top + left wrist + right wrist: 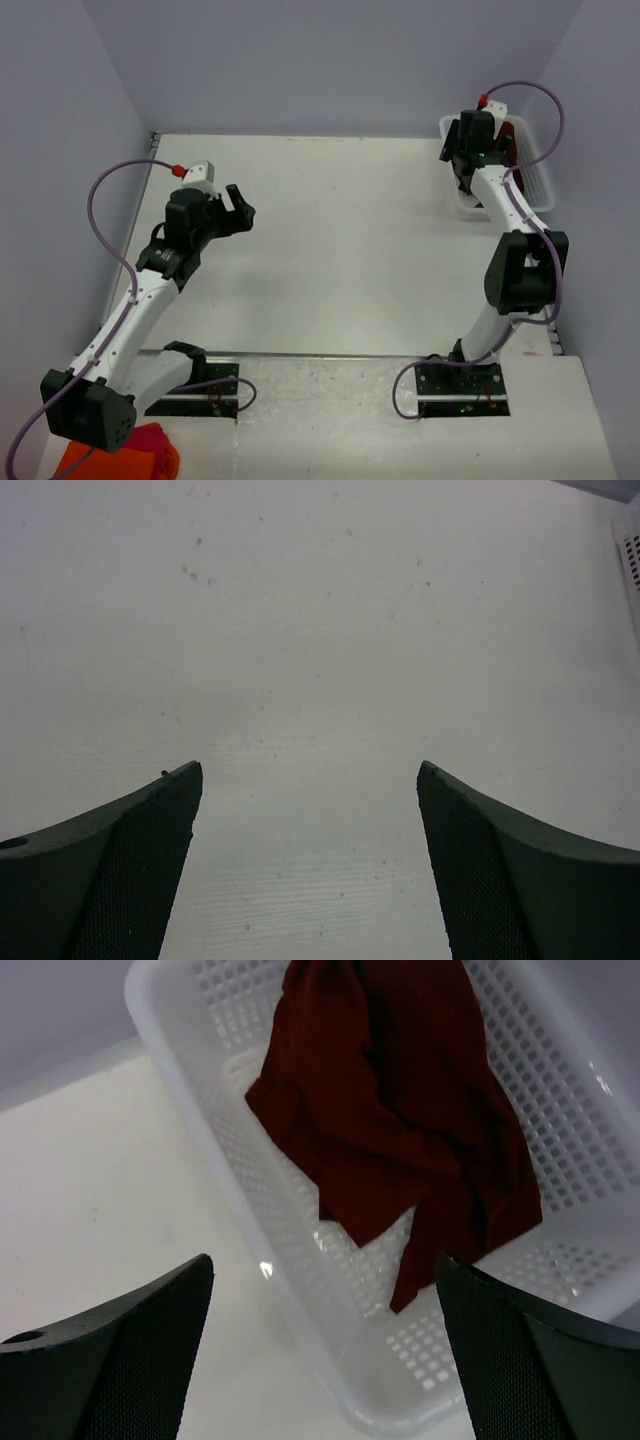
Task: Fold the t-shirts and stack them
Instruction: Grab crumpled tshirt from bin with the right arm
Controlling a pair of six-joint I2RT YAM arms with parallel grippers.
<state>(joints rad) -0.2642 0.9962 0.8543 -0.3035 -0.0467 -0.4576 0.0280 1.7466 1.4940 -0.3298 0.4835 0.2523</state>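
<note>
Inventory: one white basket (200, 1100) at the far right corner of the desk (350, 250), holding one crumpled mass of dark maroon t-shirts (400, 1110); separate garments cannot be counted. Two end effectors, both spread and empty: right end effector (325, 1260) above the basket, left end effector (310, 770) above bare desk. One orange cloth (85, 462) and one pink cloth (150, 440) lie at the near left.

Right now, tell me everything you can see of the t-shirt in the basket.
The t-shirt is plain dark maroon soft fabric, with no print showing. It lies crumpled and unfolded, in deep folds, inside the white lattice basket at the far right corner of the table, with one flap trailing toward the basket's near end. Only the basket touches it. The open right gripper hangs above, apart.
</note>
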